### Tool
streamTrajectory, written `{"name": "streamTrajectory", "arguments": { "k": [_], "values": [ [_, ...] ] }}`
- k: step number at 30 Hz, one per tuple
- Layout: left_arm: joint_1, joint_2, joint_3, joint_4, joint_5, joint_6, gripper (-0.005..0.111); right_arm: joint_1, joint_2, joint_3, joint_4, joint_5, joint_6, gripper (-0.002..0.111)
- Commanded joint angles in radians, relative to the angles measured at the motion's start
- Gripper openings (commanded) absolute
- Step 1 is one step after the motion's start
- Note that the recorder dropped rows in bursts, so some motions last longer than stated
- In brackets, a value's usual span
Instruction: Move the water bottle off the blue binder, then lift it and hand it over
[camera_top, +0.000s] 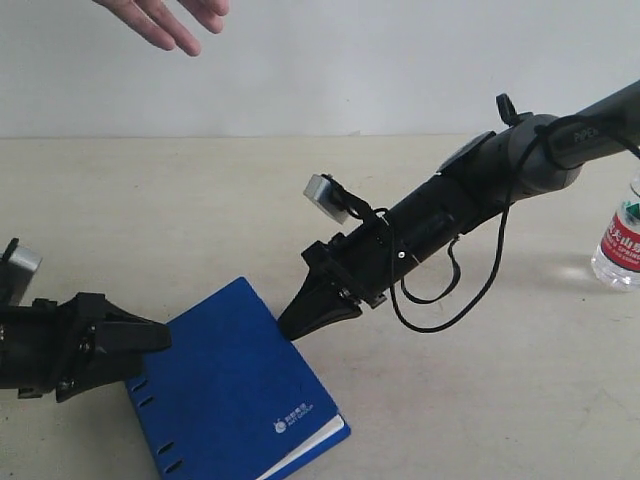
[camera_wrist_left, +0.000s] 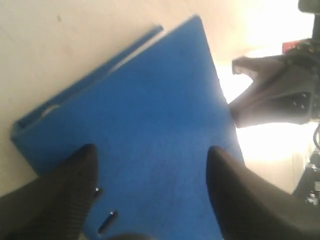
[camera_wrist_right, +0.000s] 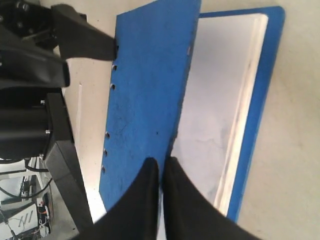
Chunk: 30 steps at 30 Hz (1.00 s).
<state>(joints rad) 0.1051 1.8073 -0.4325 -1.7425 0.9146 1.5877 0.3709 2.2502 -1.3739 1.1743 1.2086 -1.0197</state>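
My right claw (camera_top: 292, 323) pinches the raised cover of the flat bright-blue binder (camera_top: 235, 390), left claw (camera_wrist_left: 152, 150) spread over it.

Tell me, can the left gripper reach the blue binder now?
Likely yes: the left gripper is open at the blue binder's spine edge, nothing between; the right gripper pinches the opposite edge.

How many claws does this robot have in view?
2. The left claw hangs open over the blue binder, at its spine edge; the right claw pinches its cover at the opposite edge.
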Motion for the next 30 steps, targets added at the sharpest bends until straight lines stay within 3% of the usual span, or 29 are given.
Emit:
{"name": "streamTrajectory", "arguments": {
  "k": [1, 6, 11, 13, 19, 24, 30],
  "values": [
    [0.002, 0.0, -0.029, -0.002, -0.074, -0.023, 0.06, -0.002, -0.007, 0.006, 0.028, 0.012, 0.002, 0.0],
    [0.002, 0.0, -0.01, -0.002, -0.07, -0.041, 0.06, -0.002, -0.006, 0.006, 0.028, 0.012, 0.037, 0.006],
    [0.004, -0.035, -0.008, -0.002, -0.074, -0.026, 0.06, -0.002, -0.006, 0.006, 0.028, 0.012, 0.038, 0.033],
    [0.014, -0.079, -0.01, -0.002, -0.094, -0.026, 0.06, -0.002, -0.006, 0.006, 0.022, 0.012, 0.034, 0.038],
    [0.025, -0.213, 0.013, -0.001, -0.298, -0.069, 0.06, -0.002, -0.006, 0.006, -0.085, -0.016, 0.053, 0.04],
    [0.025, -0.195, 0.084, -0.002, -0.212, -0.066, 0.06, -0.002, -0.006, 0.006, -0.258, -0.139, 0.207, 0.04],
    [0.023, -0.138, 0.091, -0.002, -0.171, -0.056, 0.06, -0.002, -0.006, 0.006, -0.236, -0.07, 0.2, 0.04]
  ]
}}
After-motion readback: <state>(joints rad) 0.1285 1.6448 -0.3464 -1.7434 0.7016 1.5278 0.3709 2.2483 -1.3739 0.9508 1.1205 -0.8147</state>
